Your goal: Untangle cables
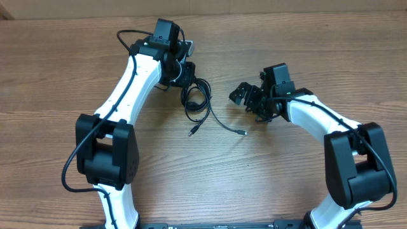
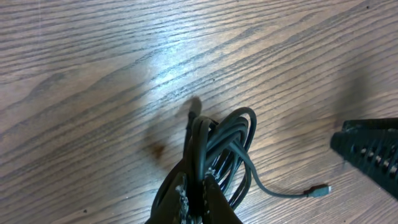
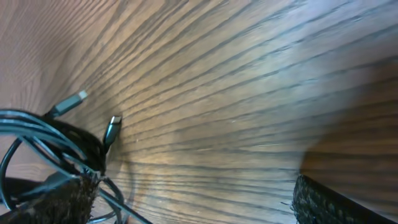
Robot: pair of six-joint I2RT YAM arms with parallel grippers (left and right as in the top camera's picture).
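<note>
The cables point(image 1: 197, 100) are thin black cords in a loose bundle at the table's middle, with two plug ends trailing toward me point(image 1: 193, 132) point(image 1: 241, 131). My left gripper point(image 1: 186, 75) is shut on the top of the bundle. In the left wrist view its fingers point(image 2: 214, 200) pinch the cable loops point(image 2: 227, 140), and one plug point(image 2: 320, 190) lies free on the wood. My right gripper point(image 1: 245, 97) stands wide open just right of the bundle. In the right wrist view the cables point(image 3: 46, 134) lie beside its left finger point(image 3: 56, 202), with only bare wood in the gap point(image 3: 193, 199).
The wooden table point(image 1: 286, 178) stretches all round. Both white arms reach in from the near edge, left point(image 1: 127, 83) and right point(image 1: 318, 117). The right gripper's ribbed finger point(image 2: 373, 149) shows at the right edge of the left wrist view.
</note>
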